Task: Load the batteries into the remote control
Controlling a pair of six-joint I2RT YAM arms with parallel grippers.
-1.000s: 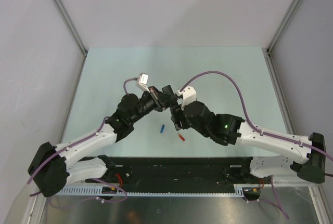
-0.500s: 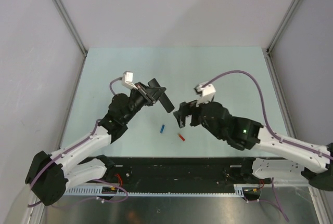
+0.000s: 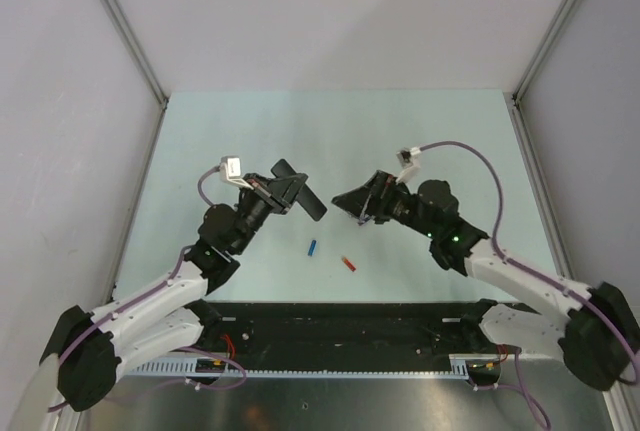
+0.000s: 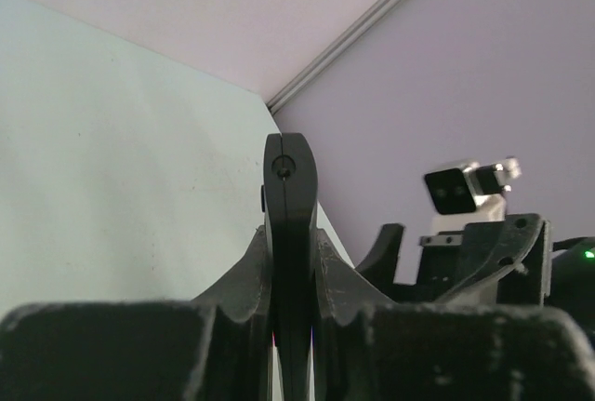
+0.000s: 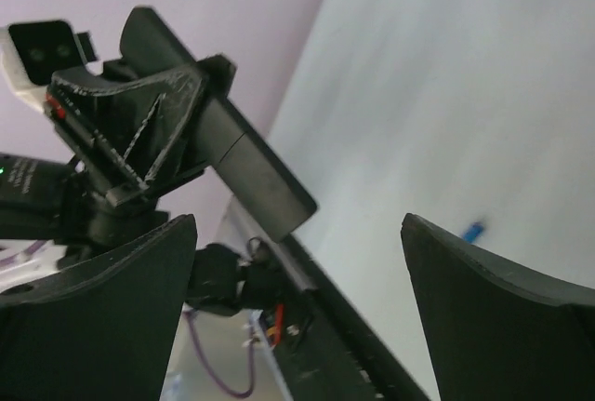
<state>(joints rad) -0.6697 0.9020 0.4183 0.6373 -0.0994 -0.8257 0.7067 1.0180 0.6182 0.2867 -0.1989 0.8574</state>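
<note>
The remote control, a slim black bar, is held above the table with my left gripper shut on its middle. In the left wrist view the remote control stands edge-on, clamped between both fingers. My right gripper hangs open a short way to the remote's right and touches nothing. From the right wrist the remote control shows ahead of the wide-apart jaws. A blue battery and a red-orange battery lie on the table below the grippers. The blue battery also shows by the right finger.
The pale green table is bounded by grey walls with metal corner posts. A black base rail with cable ducts runs along the near edge.
My right gripper has opened wide and turned beside the remote. The left arm has carried the remote a little to the left. The batteries have not moved.
</note>
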